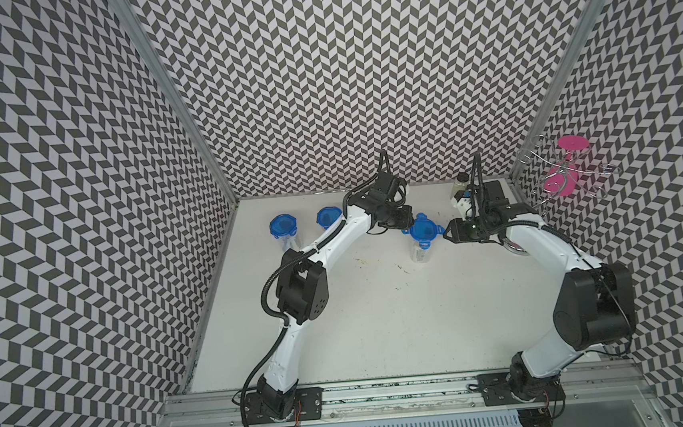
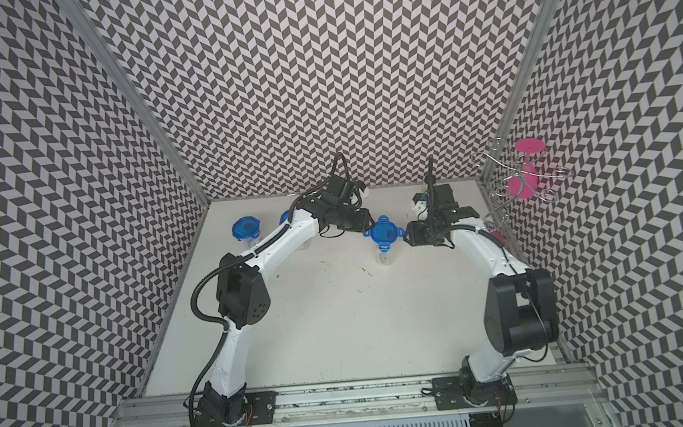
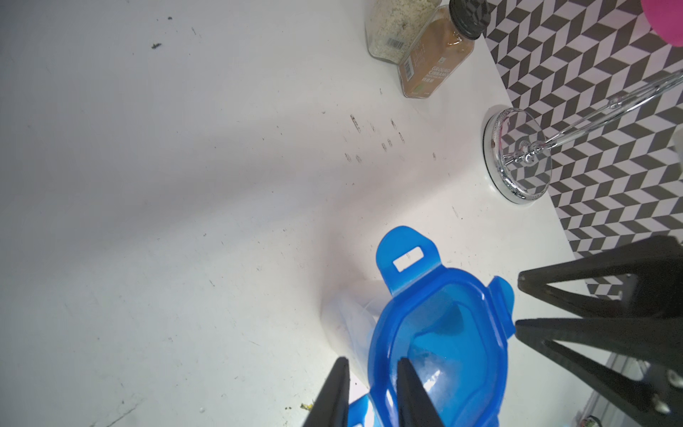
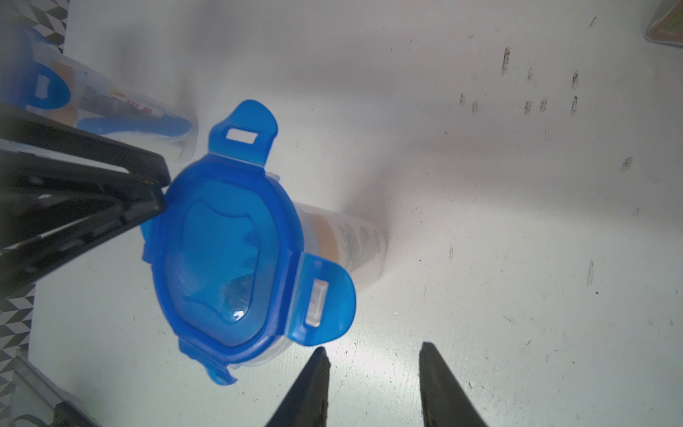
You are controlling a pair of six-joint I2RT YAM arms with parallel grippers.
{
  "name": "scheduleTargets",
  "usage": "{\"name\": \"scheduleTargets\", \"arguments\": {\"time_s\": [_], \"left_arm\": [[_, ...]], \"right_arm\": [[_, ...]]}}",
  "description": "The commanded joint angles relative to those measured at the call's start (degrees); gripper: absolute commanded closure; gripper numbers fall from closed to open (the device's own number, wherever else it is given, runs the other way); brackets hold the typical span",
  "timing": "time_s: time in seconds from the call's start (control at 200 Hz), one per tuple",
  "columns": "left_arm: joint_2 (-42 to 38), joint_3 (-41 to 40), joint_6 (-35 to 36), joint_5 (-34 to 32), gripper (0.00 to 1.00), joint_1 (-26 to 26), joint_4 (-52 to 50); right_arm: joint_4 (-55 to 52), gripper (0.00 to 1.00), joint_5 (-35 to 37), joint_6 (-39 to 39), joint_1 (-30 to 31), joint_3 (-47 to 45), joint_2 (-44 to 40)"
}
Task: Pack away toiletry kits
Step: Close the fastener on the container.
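While the left gripper (image 3: 372, 364) sits at the near edge of the blue four-tab lid (image 4: 221, 251), its jaws stand narrow with the lid's rim between them. Whether they already pinch it, I cannot tell. That lid rests on the clear plastic cup (image 4: 356, 236), which stands upright mid-table, and at least two of its tabs stick out flat, unlatched. Just beside the lid's opposite side, the right gripper (image 4: 373, 388) hangs spread and empty, touching nothing. The far-left cup (image 1: 284, 227) and its neighbour cup (image 1: 329, 216), both lidded, stand well apart towards the left wall. Nothing braces the middle cup, so a sideways tug or an uneven press on the rim would likely tip or skid this tall, light container. Thin fingers could also slip off the slick plastic, leaving the lid half closed.
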Motion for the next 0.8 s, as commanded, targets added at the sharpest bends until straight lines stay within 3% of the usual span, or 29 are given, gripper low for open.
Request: {"name": "scheduleTargets", "arguments": {"time_s": [0.0,0.215,0.481,0.646,0.796], "left_arm": [[0.72,0.10,0.21,0.40,0.77,-0.34,-0.48],[1.25,-0.10,0.52,-0.02,0.79,-0.32,-0.59],[1.34,-0.18,1.03,-0.54,0.83,-0.36,-0.52],[1.26,-0.04,1.24,-0.68,0.83,-0.28,-0.61],[0.91,0.06,1.50,-0.64,0.83,-0.30,-0.65]], "right_arm": [[3.21,0.60,-1.30,-0.11,-0.22,0.37,-1.21],[3.36,0.60,-1.64,-0.04,-0.20,0.25,-1.45],[2.73,0.47,-1.46,-0.09,-0.20,0.14,-1.68],[2.17,0.48,1.72,-0.42,-0.20,-0.71,-1.14],[3.62,0.49,0.07,0.46,-0.20,-0.69,-1.17]]}}
